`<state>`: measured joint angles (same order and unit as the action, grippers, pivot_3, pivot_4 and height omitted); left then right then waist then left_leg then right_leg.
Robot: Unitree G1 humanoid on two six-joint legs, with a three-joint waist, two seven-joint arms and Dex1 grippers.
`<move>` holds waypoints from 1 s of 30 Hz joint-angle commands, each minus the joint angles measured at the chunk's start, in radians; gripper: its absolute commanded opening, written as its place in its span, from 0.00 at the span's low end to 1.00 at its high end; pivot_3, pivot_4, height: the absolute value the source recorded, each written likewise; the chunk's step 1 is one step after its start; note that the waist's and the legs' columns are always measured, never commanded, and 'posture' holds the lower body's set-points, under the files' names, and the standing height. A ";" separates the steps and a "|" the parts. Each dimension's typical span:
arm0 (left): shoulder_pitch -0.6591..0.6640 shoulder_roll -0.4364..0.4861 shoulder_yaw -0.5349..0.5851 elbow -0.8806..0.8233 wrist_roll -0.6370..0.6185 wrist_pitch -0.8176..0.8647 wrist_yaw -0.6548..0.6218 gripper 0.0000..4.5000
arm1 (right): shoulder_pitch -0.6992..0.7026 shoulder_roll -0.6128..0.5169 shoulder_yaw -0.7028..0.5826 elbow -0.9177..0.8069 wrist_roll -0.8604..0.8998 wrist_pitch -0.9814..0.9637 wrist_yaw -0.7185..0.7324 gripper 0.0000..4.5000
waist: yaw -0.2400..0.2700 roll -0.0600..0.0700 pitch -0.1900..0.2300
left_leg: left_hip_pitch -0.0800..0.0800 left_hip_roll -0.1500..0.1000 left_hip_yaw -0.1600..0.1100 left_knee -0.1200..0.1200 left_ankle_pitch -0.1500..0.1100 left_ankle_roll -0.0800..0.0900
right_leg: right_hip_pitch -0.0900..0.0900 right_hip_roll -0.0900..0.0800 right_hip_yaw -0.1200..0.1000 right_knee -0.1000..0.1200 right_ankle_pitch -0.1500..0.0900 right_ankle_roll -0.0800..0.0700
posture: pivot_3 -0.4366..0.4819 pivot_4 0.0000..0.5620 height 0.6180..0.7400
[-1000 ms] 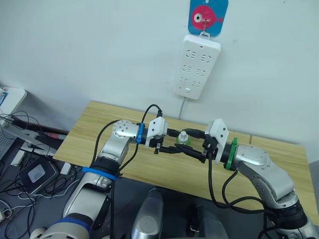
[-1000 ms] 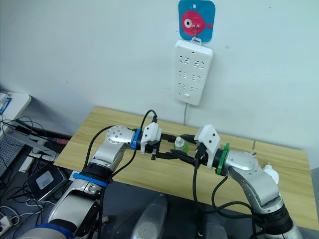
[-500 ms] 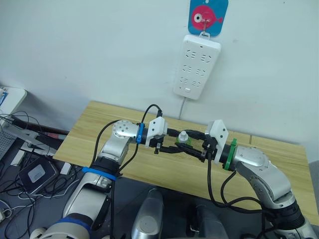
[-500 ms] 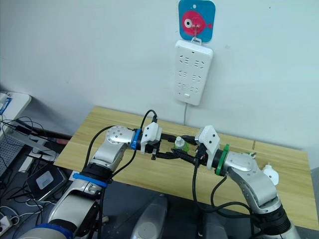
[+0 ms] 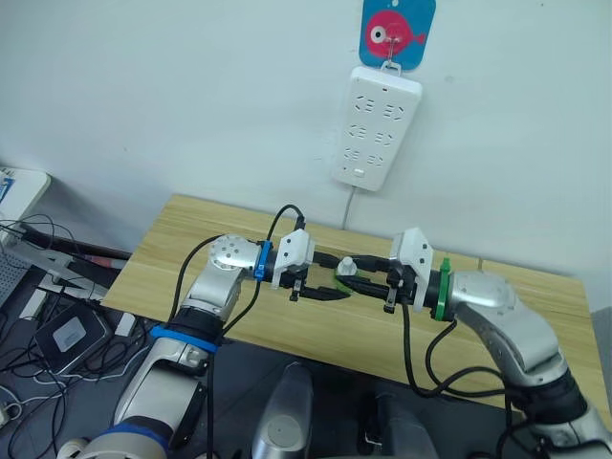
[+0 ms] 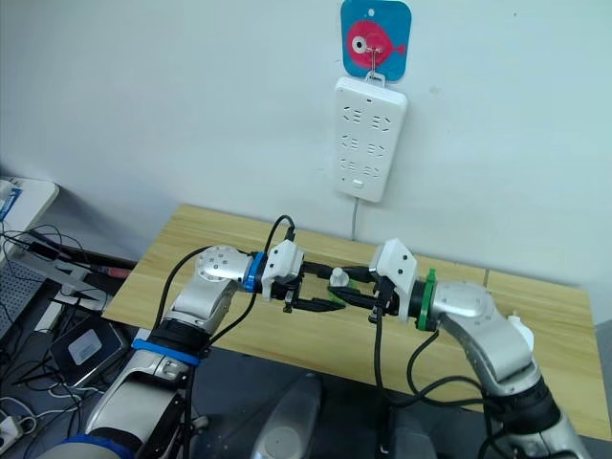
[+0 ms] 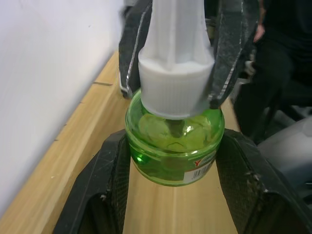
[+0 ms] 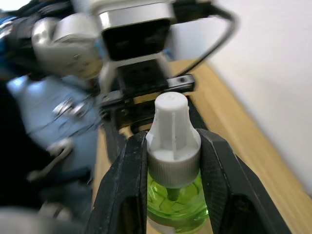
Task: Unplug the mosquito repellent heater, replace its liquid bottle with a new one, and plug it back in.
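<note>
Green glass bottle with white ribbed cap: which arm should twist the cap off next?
Right, probably. The right pincer is shut on the white ribbed cap, while the left pincer clamps the green glass bottle body, so left holds and right twists.

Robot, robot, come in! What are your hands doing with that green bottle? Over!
Left gripper clamps the green bottle body. Right gripper clamps its white cap. Bottle held above table. Nothing in the way.
</note>
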<state>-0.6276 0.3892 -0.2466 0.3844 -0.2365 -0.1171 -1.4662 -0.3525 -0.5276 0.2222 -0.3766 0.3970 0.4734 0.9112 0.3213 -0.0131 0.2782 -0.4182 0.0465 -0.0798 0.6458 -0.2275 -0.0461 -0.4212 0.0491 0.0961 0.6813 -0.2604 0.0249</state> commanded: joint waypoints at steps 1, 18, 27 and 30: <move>0.022 0.001 -0.042 -0.077 -0.018 0.004 -0.063 0.49 | -0.109 -0.008 0.065 0.065 0.045 -0.096 0.237 0.24 | 0.000 0.000 0.000 | 0.000 0.000 0.000 0.000 0.000 0.000 | 0.000 0.000 0.000 0.000 0.000 0.000 | 0.87 0.45 1.00; 0.103 0.040 -0.056 -0.236 -0.064 0.110 -0.069 0.49 | -0.251 -0.030 0.066 0.294 0.029 -0.231 0.580 0.94 | 0.034 0.001 0.001 | 0.001 0.001 -0.001 0.000 0.000 0.000 | 0.000 0.001 -0.001 0.001 0.000 0.000 | 0.92 0.46 1.00; 0.097 0.040 -0.025 -0.180 -0.051 0.096 0.001 0.49 | -0.078 -0.140 -0.100 0.101 0.057 -0.076 0.339 1.00 | 0.028 0.001 0.001 | 0.000 0.001 0.000 -0.001 0.000 0.000 | -0.001 0.001 0.000 0.000 0.000 -0.001 | 0.85 0.43 1.00; 0.088 0.023 -0.008 -0.159 -0.042 0.096 0.063 0.49 | -0.024 -0.095 -0.140 -0.010 0.052 0.002 0.166 1.00 | 0.028 0.001 0.001 | 0.000 0.001 -0.001 -0.001 0.000 0.000 | -0.001 0.001 0.000 0.001 0.000 -0.001 | 0.84 0.42 1.00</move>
<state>-0.5278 0.4225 -0.2844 0.2246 -0.2757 -0.0119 -1.4402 -0.3953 -0.6395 0.1195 -0.2930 0.4270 0.4285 1.1761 0.3488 -0.0123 0.2787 -0.4178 0.0479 -0.0803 0.6451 -0.2277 -0.0460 -0.4219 0.0505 0.0962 0.6817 -0.2606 0.0241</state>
